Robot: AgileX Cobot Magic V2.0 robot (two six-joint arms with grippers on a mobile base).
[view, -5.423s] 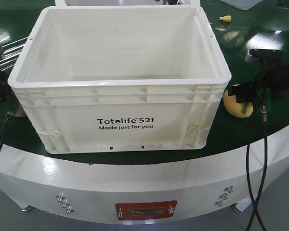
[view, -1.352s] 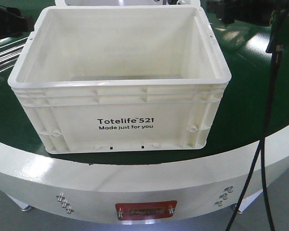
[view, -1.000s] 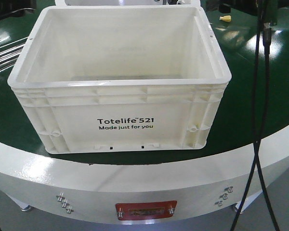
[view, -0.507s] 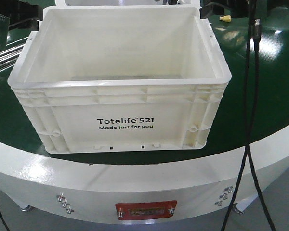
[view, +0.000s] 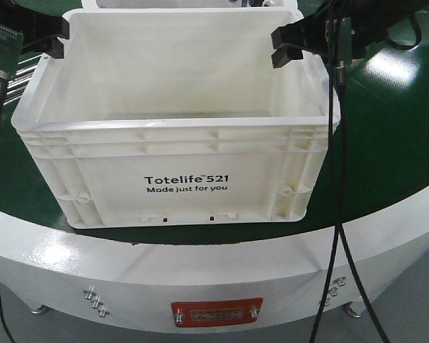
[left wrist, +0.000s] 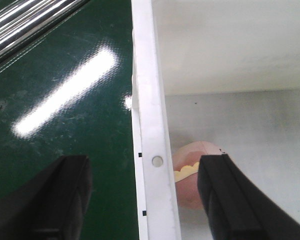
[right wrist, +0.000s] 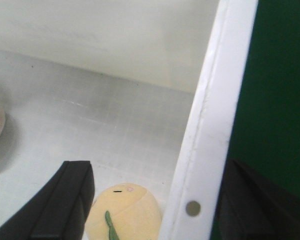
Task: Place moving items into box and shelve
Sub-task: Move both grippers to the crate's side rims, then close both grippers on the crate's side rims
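Inside now: yellow green-striped ball (right wrist: 122,212) and pale pink ball (left wrist: 189,186), on the floor of the white Totelife box (view: 179,123), by opposite walls. Seconds ago the yellow one sat outside on the bench (view: 393,143). Loading looks done. Both arms just rose: left claw (left wrist: 150,200) and right claw (right wrist: 162,205) astride the side rims, spread, gripping nothing. Shelving remains.

Front view: outside table (view: 386,157) edge, raised, facing printed long wall of box (view: 186,179); mid range, whole box in frame.
Left wrist view: very near, looking down along left rim, rim between fingers of left end effector (left wrist: 142,200).
Right wrist view: likewise over right rim, right end effector (right wrist: 157,205) astride it.
Wrist views share box floor and pale pink ball (left wrist: 187,187); all three share rim.
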